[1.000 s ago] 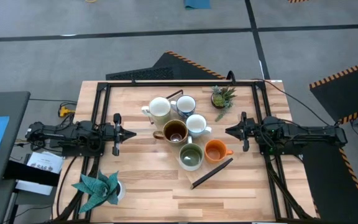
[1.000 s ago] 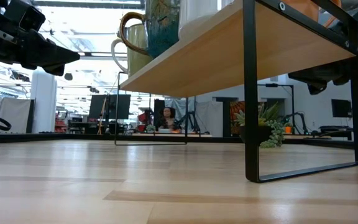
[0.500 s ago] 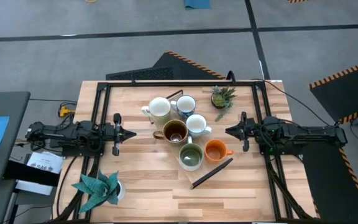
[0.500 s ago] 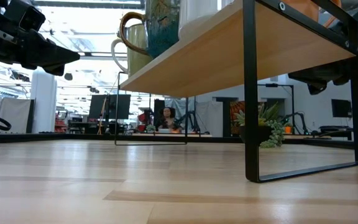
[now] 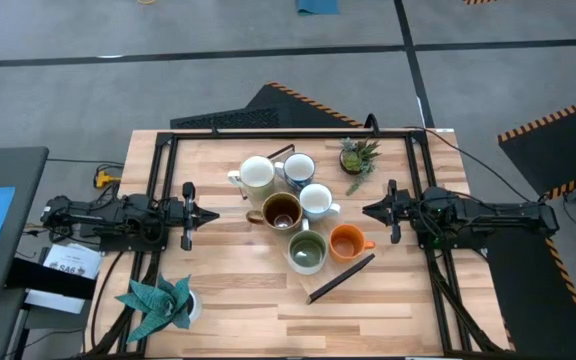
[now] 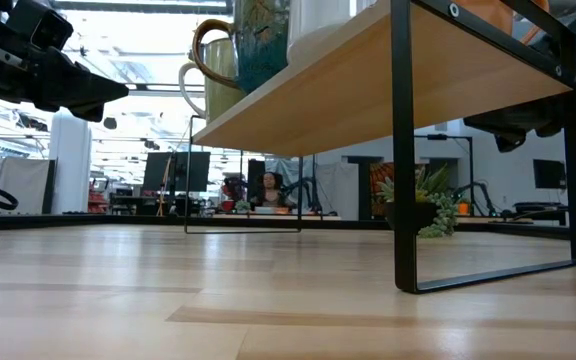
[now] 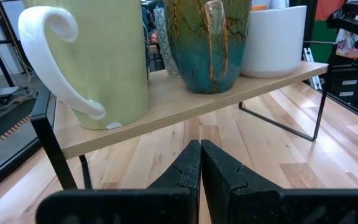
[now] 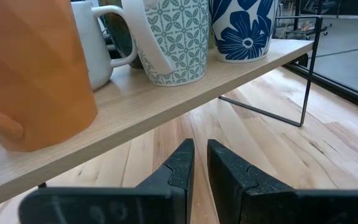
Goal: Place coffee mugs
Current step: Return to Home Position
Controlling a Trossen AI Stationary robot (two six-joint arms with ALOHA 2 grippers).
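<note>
Six mugs stand bunched on a raised wooden shelf (image 6: pixel 368 90) at mid-table: cream (image 5: pixel 256 173), pale bluish (image 5: pixel 299 168), white (image 5: pixel 316 200), dark brown (image 5: pixel 281 212), green (image 5: pixel 307 251) and orange (image 5: pixel 346 243). My left gripper (image 5: pixel 213 213) hovers shut left of the bunch, level, pointing at it. In its wrist view (image 7: pixel 200 168) the cream mug (image 7: pixel 98 56) and a teal-glazed mug (image 7: pixel 207 43) stand on the shelf ahead. My right gripper (image 5: pixel 368 211) hovers right of the bunch, its fingers almost together (image 8: pixel 201 165), with the orange mug (image 8: pixel 33 68) close ahead.
A small pot with a spiky plant (image 5: pixel 357 155) stands at the far right of the mugs. A teal folded-paper plant (image 5: pixel 158 305) sits at the near left corner. A black metal frame (image 5: pixel 268 133) rims the table, and shelf legs (image 6: pixel 400 150) stand on it. A person (image 6: pixel 266 190) sits far behind.
</note>
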